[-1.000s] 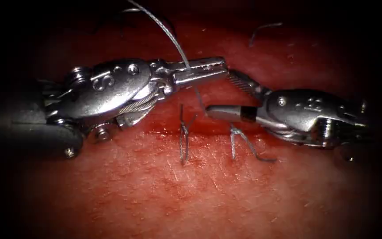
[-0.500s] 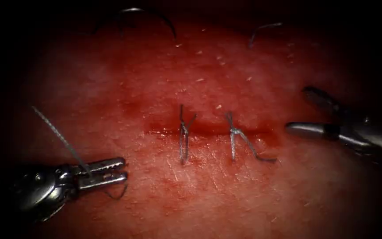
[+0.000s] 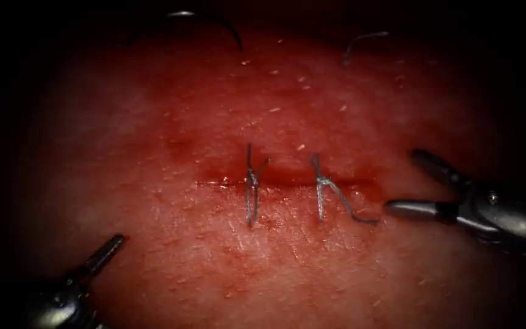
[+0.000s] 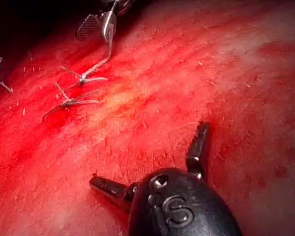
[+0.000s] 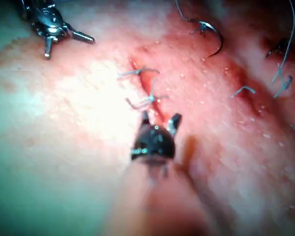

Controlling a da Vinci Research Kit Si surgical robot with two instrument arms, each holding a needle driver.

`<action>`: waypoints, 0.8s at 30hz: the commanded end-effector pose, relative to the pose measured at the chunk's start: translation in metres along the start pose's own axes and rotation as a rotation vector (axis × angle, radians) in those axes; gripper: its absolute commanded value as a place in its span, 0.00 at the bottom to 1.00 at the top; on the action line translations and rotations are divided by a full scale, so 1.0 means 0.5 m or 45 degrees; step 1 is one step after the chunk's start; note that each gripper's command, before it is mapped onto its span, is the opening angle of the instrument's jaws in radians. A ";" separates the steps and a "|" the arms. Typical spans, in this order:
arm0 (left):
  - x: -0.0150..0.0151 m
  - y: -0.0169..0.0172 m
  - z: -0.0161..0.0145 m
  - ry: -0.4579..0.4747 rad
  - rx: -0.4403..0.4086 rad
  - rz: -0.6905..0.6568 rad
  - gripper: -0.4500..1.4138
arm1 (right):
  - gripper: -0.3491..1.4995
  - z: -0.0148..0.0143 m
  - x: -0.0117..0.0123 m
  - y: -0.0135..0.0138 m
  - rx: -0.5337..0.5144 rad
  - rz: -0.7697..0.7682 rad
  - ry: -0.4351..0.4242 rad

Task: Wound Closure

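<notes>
The cut (image 3: 287,178) runs across the tissue (image 3: 275,268) with two knotted stitches (image 3: 251,189) (image 3: 322,190) over it. The curved needle (image 3: 211,18) lies on the tissue far behind the cut, held by neither tool; it also shows in the right wrist view (image 5: 214,37). My right tool (image 3: 402,181) sits just off the cut's right end, jaws open and holding nothing, near the right stitch's thread tail (image 3: 351,210). My left tool (image 4: 147,155) rests low at the left, well away from the cut. Its jaws are spread wide and empty, with one finger (image 3: 103,254) visible in the endoscope view.
A cut end of thread (image 3: 360,38) lies on the tissue at the far right. More loose thread (image 5: 282,73) lies beyond the needle. Red fluid wets the tissue around the cut.
The left tool moved from the cut down to the lower left with a length of thread, then opened, and the thread is gone from its jaws. The right tool drew back to the right, still open.
</notes>
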 end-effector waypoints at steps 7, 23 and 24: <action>0.0103 0.0134 0.0048 0.088 -0.079 0.238 0.69 | 0.98 0.0000 -0.0025 -0.0018 0.003 -0.006 0.007; 0.0272 0.0095 0.0321 0.164 0.242 0.633 0.56 | 0.87 -0.0045 -0.0046 -0.0022 -0.001 -0.016 0.031; 0.0275 0.0088 0.0336 0.149 0.268 0.658 0.56 | 0.86 -0.0047 -0.0046 -0.0022 -0.006 -0.016 0.029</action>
